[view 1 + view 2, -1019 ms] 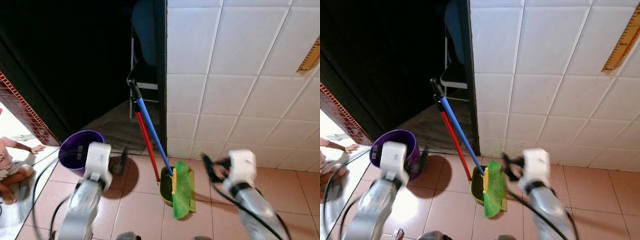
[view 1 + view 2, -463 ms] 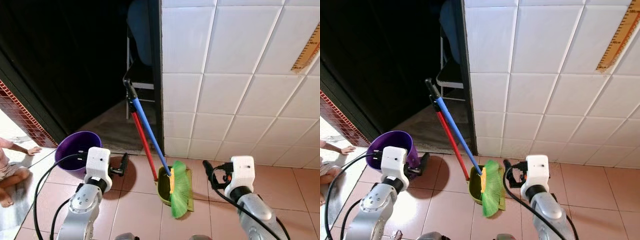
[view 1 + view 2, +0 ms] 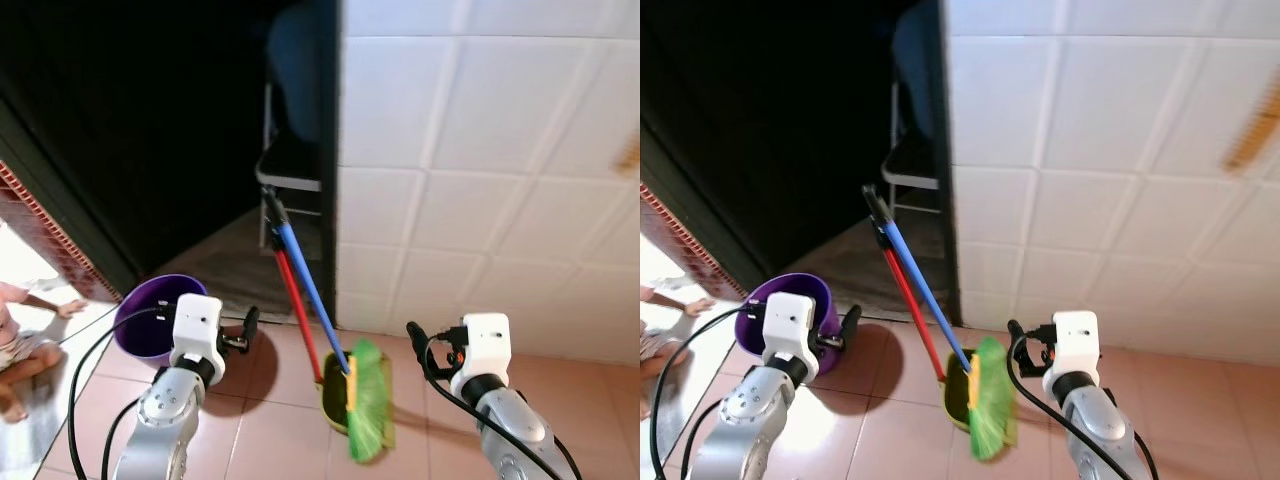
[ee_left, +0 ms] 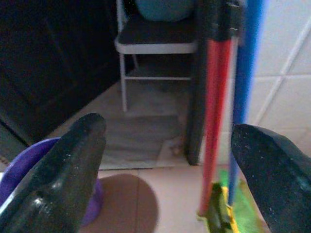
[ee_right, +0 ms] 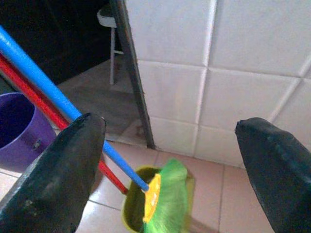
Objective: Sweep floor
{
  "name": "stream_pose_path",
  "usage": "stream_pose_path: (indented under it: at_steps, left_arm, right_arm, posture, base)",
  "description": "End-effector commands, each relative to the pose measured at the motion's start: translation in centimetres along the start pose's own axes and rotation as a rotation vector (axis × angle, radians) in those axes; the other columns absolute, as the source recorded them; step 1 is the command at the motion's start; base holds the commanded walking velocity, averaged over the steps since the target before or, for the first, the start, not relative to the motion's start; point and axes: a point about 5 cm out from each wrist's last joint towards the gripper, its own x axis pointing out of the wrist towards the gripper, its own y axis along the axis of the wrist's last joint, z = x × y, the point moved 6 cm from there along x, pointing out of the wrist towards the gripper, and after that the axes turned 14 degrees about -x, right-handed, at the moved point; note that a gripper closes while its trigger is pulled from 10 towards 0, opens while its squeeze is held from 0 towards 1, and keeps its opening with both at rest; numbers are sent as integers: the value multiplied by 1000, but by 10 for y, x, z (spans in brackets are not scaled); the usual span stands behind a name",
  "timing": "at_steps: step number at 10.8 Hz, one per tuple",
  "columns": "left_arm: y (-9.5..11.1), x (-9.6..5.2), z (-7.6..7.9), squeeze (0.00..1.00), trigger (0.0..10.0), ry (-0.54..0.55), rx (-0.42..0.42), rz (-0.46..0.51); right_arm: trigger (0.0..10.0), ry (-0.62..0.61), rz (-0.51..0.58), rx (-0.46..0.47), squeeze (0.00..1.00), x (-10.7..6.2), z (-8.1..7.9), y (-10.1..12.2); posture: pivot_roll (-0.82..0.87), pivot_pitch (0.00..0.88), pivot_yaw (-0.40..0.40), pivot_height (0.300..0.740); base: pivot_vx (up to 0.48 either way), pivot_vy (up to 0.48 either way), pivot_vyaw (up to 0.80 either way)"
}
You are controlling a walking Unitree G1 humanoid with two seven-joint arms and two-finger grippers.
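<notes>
Nowhere on broom [image 3: 366, 412], dustpan [image 3: 958, 393] or bucket [image 3: 147, 318] is writing legible.

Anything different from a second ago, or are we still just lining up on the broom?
The left gripper is still about level with the right gripper. Both stand open and hold nothing. The view shifted because the camera moved. The green broom still leans at the doorway corner in its dustpan, and the purple bucket hasn't moved.
</notes>
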Motion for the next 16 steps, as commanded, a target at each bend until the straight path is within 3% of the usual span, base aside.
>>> stream_pose_path:
  at_steps: [1, 8, 13, 16]
  left_arm:
    - [4, 2, 3, 0, 10000, -7, 7, 11]
    - [-2, 1, 4, 0, 10000, 4, -10, -14]
    - [-3, 1, 7, 0, 10000, -15, 2, -22]
    - [0, 1, 12, 0, 10000, -33, 0, -1]
  right_arm:
    - [10000, 0, 8, -2, 0, -2, 2, 3]
    - [10000, 16, 10, -9, 0, -1, 0, 4]
    - [10000, 18, 16, -15, 0, 0, -1, 6]
    - [10000, 23, 16, -14, 0, 1, -4, 6]
  posture:
    - [-120, 0, 75, 740]
    - [-117, 0, 68, 740]
    - [-118, 0, 70, 740]
    - [-110, 0, 69, 740]
  base:
    - [0, 0, 0]
    - [0, 0, 0]
    - [0, 480, 0]
    - [0, 0, 0]
